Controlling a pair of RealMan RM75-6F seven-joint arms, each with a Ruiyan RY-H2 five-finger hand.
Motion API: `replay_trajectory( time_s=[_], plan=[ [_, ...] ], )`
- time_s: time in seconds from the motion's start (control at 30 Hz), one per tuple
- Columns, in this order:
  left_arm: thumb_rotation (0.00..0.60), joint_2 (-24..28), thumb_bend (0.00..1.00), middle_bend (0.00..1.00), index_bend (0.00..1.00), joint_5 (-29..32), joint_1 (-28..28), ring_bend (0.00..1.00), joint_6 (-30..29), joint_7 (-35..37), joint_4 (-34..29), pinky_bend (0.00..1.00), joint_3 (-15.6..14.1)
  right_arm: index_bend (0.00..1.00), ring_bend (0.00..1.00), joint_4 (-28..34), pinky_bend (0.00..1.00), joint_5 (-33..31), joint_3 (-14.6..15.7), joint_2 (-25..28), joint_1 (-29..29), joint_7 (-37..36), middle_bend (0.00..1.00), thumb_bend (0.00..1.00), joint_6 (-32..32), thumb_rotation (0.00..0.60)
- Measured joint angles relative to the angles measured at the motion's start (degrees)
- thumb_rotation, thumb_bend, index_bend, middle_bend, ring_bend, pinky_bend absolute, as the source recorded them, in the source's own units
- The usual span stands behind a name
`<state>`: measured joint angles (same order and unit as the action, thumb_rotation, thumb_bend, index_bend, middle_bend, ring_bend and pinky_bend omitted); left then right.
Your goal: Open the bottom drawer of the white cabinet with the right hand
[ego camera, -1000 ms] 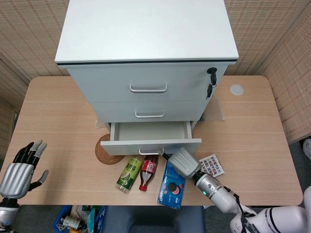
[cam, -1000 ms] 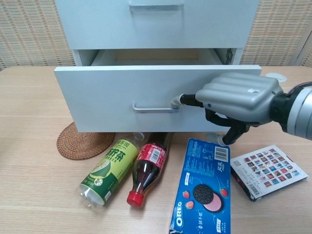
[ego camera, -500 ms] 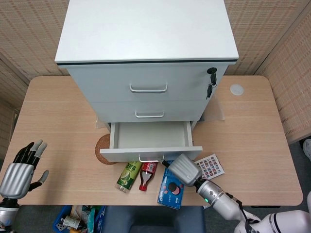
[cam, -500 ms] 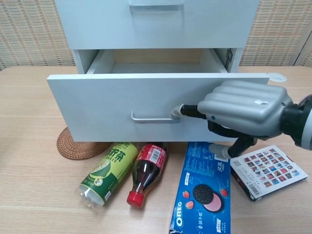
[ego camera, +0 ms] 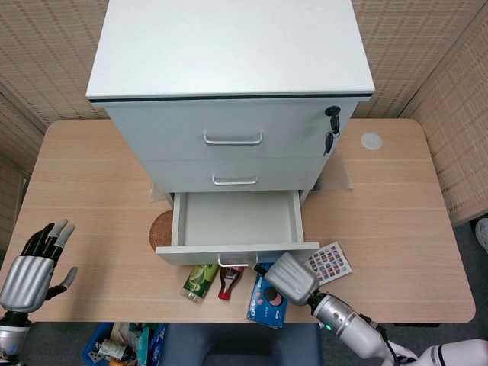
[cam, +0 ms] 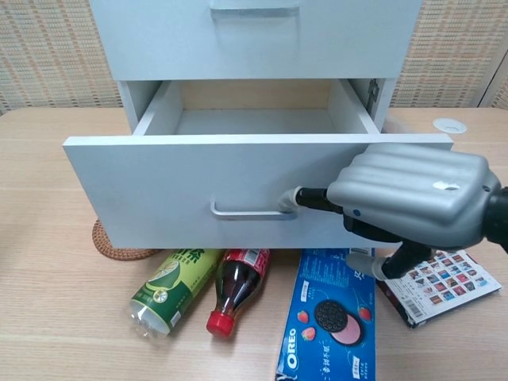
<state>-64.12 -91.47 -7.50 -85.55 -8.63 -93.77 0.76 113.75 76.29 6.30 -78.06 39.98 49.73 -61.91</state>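
Note:
The white cabinet [ego camera: 229, 84] stands at the back of the table. Its bottom drawer [ego camera: 236, 223] is pulled well out and looks empty inside. In the chest view the drawer front [cam: 175, 190] fills the middle, with a metal handle [cam: 248, 211] low on it. My right hand [cam: 417, 202] is to the right of the handle, and one dark fingertip [cam: 311, 198] hooks its right end. From above, the right hand [ego camera: 290, 276] sits just under the drawer's front edge. My left hand [ego camera: 32, 267] hovers at the table's near left corner, fingers apart, holding nothing.
Under the drawer front lie a green bottle [cam: 171, 286], a cola bottle [cam: 236, 287] and a blue Oreo box [cam: 329, 317]. A picture card pack [cam: 440, 278] lies at the right. A woven coaster [cam: 119, 248] peeks out at the left. Keys [ego camera: 331, 130] hang from the cabinet lock.
The bottom drawer has slid further out toward me, now covering more of the bottles and coaster. My right hand has drawn back with the handle. The left hand has not moved.

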Motion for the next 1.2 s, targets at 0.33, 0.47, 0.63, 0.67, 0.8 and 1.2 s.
replay_trajectory(
  time_s=[0.33,0.47,0.63,0.67,0.8,1.2],
  plan=[
    [0.6,0.2,0.34,0.0,0.02,-0.2,0.0,0.03,-0.2,-0.3,-0.2,0.13,0.0,0.12,0.91,2.1,0.82,7.5,0.0,2.4,-2.9,-2.6,0.88,0.35,-4.3,0.6],
    [0.6,0.3,0.34,0.0,0.02,-0.3,0.0,0.03,-0.2,-0.3,-0.4,0.13,0.1,0.12,0.91,3.8,0.82,11.8,0.5,4.6,-4.6,-4.8,0.88,0.35,-7.1,0.6],
    [0.6,0.6,0.34,0.0,0.02,-0.3,-0.1,0.02,-0.4,-0.3,-0.6,0.13,0.2,0.12,0.89,5.0,0.82,17.6,0.9,8.8,-8.2,-8.6,0.86,0.35,-13.8,0.6],
    [0.6,0.7,0.34,0.0,0.02,-0.3,0.0,0.03,-0.5,-0.3,-0.7,0.13,0.3,0.12,0.88,5.1,0.82,18.3,0.9,9.8,-9.1,-9.3,0.85,0.35,-15.3,0.6],
    [0.6,1.0,0.34,0.0,0.02,0.2,0.1,0.03,-0.7,0.0,-0.8,0.13,0.4,0.12,0.82,4.6,0.82,20.0,0.9,14.0,-13.4,-12.6,0.8,0.35,-22.0,0.6],
    [0.6,-0.3,0.34,0.0,0.02,2.2,0.2,0.02,-1.3,0.5,0.4,0.13,1.8,0.1,0.23,-7.9,0.29,9.9,-0.6,20.0,-26.1,-29.3,0.21,0.26,-31.8,0.6]
  ],
)
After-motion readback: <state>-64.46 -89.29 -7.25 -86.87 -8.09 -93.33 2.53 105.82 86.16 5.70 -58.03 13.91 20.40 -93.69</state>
